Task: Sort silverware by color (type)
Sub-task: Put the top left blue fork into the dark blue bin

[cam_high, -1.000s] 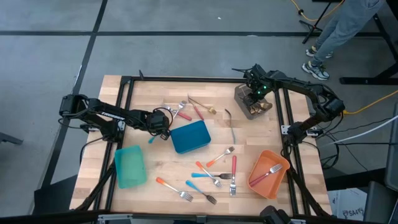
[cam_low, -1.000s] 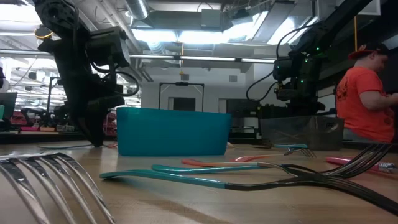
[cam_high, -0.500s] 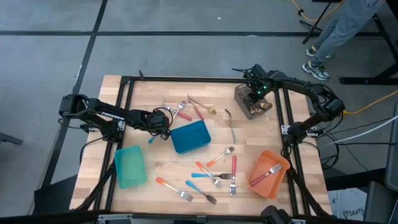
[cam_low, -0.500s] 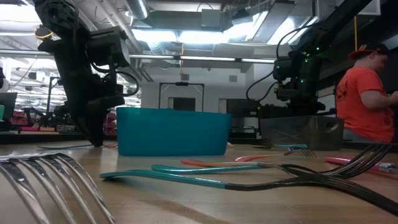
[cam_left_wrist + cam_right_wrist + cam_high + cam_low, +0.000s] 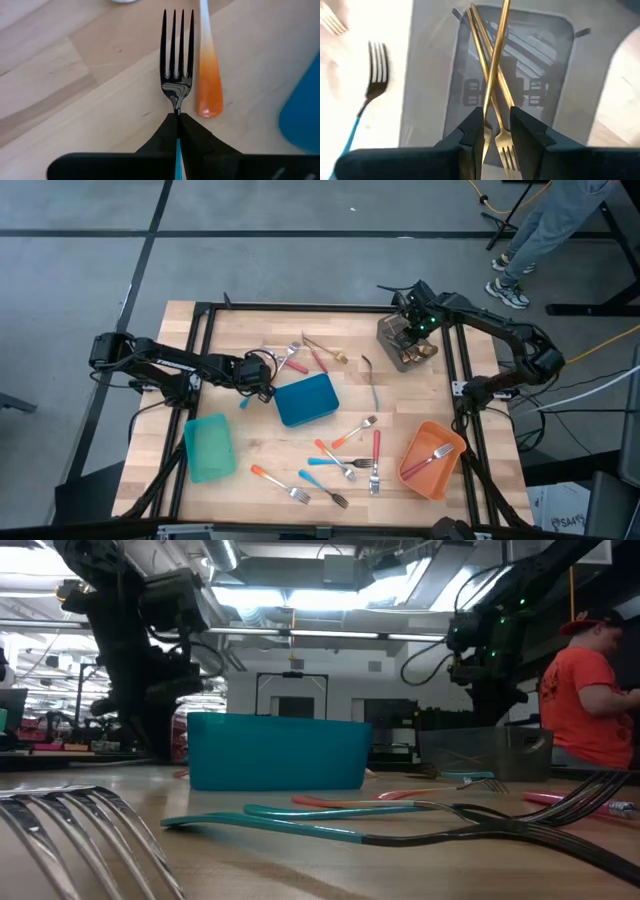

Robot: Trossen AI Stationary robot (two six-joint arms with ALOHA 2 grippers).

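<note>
My left gripper (image 5: 256, 383) is shut on a fork with a dark head (image 5: 177, 60) and a teal handle (image 5: 177, 156), left of the blue bin (image 5: 306, 400). An orange-handled piece (image 5: 209, 92) lies on the wood beside the fork's head. My right gripper (image 5: 497, 132) stands open above the grey bin (image 5: 405, 348). Gold forks (image 5: 490, 75) lie crossed in that bin, seen through the gap between the fingers. More silverware (image 5: 345, 460) lies loose on the table's near half. My left gripper pinches the fork's neck (image 5: 177, 114), just behind the head, between its two fingers. The fingers slant down and lie along the fork, whose tines point away from them. The teal handle runs back between the fingers. Whether the head rests on the wood, I cannot tell.
A teal bin (image 5: 209, 446) stands near left, an orange bin (image 5: 432, 458) with one fork near right. Pink-handled and gold pieces (image 5: 318, 355) lie beyond the blue bin. A teal-handled fork (image 5: 370, 85) lies beside the grey bin. A person (image 5: 590, 690) stands beyond the table's right side.
My right gripper has risen straight up above the grey bin, with the gold forks staying in the bin.
</note>
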